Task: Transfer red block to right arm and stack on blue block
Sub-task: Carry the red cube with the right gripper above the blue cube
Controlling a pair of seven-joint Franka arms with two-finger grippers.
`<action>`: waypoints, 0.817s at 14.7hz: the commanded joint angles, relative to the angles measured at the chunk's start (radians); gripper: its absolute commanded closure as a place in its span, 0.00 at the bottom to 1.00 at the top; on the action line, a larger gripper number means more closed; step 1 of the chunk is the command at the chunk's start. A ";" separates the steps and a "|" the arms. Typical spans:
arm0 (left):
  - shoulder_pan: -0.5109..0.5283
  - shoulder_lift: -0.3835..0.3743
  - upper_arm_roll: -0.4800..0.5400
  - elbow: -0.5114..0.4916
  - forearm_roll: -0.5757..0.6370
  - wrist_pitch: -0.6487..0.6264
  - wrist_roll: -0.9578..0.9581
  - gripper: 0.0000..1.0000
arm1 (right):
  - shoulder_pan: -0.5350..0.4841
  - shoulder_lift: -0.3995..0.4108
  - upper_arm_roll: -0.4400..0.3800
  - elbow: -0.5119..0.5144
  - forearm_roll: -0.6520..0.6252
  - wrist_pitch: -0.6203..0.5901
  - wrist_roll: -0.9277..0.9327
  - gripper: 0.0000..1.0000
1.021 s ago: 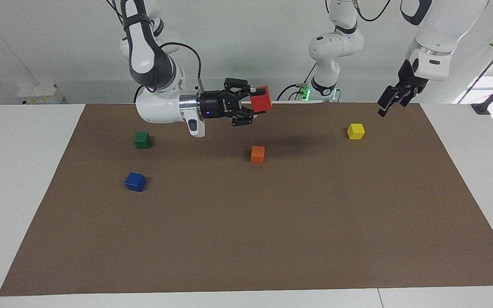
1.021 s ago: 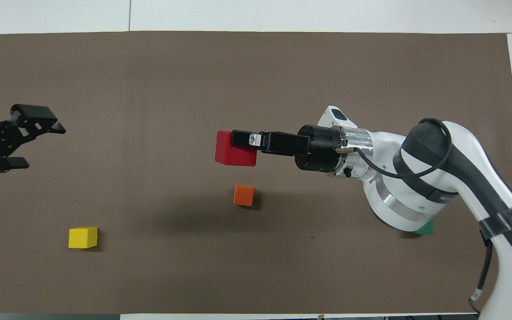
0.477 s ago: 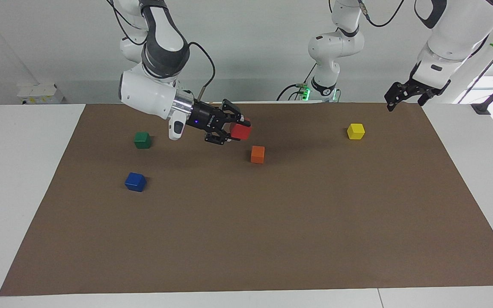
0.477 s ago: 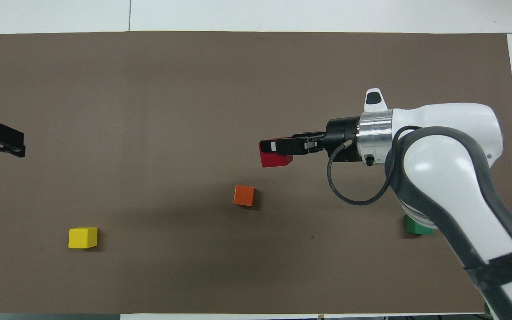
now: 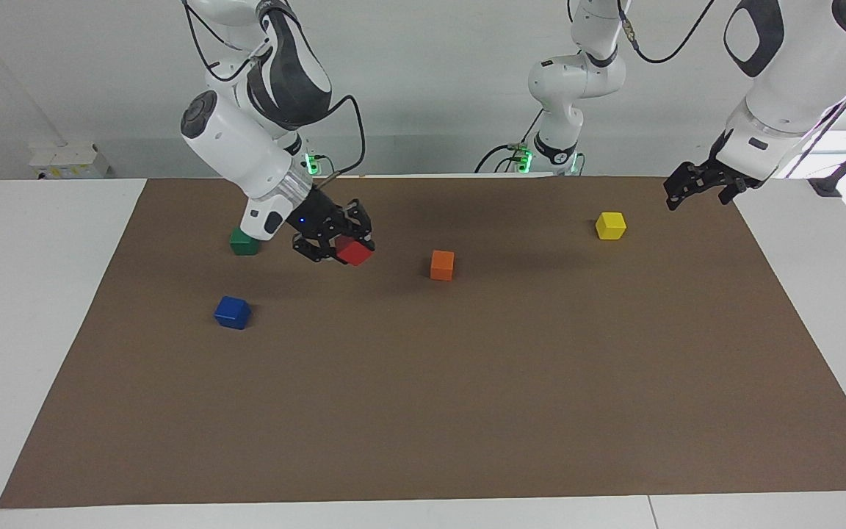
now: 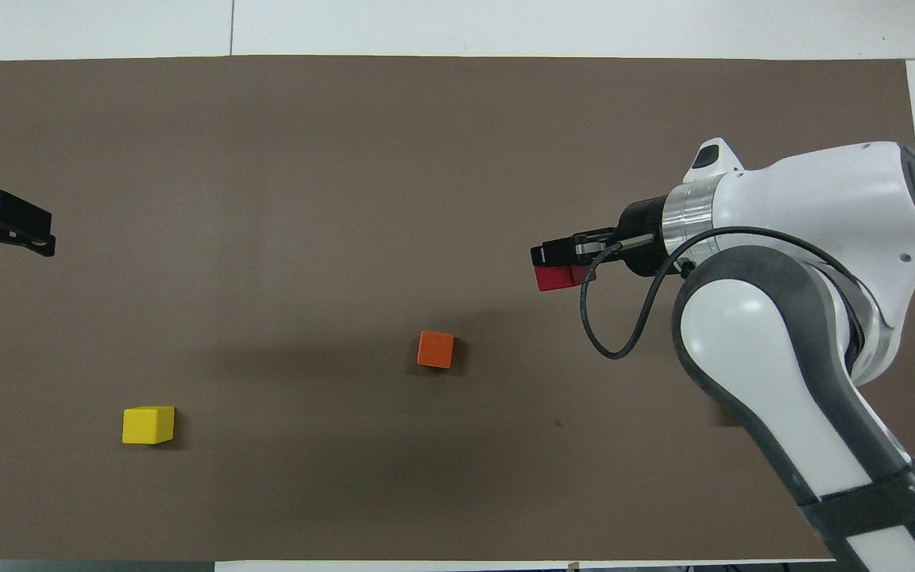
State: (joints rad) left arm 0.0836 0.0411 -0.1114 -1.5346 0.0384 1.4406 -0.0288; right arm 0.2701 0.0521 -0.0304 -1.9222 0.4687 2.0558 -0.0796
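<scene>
Right pincer (image 5: 346, 246) swung lower toward blue block (image 5: 233, 312) — clamping red block (image 5: 355, 252), left pincer (image 5: 695, 187) wide, waiting

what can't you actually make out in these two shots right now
- Blue block: missing from the overhead view, covered by the right arm.
- Green block: also covered overhead; partly behind the arm in the facing view.
- Red block: mostly under the right gripper overhead.
- Left gripper: cut off by the overhead view's edge.
</scene>
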 commanded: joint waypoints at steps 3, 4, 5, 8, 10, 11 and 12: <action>-0.034 -0.138 0.025 -0.137 -0.018 0.055 0.017 0.00 | -0.075 0.008 0.007 0.038 -0.332 -0.144 0.199 1.00; -0.034 -0.139 0.027 -0.139 -0.018 0.064 0.010 0.00 | -0.101 0.008 0.007 0.037 -0.364 -0.160 0.199 1.00; -0.034 -0.139 0.027 -0.140 -0.018 0.073 0.009 0.00 | -0.129 0.006 0.009 0.029 -0.405 -0.170 0.199 1.00; -0.039 -0.141 0.024 -0.130 -0.018 0.064 0.009 0.00 | -0.183 0.015 0.009 0.008 -0.447 -0.164 0.239 1.00; -0.041 -0.138 0.018 -0.133 -0.018 0.070 0.017 0.00 | -0.190 0.034 0.010 -0.008 -0.513 -0.132 0.354 1.00; -0.042 -0.132 0.018 -0.122 -0.017 0.061 0.018 0.00 | -0.189 0.044 0.009 -0.021 -0.540 -0.102 0.392 1.00; -0.042 -0.121 0.019 -0.090 -0.021 0.046 0.020 0.00 | -0.189 0.055 0.009 -0.037 -0.565 -0.074 0.421 1.00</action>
State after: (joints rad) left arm 0.0561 -0.0746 -0.1081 -1.6316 0.0303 1.4799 -0.0271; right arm 0.0848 0.0892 -0.0350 -1.9264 -0.0393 1.9247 0.2529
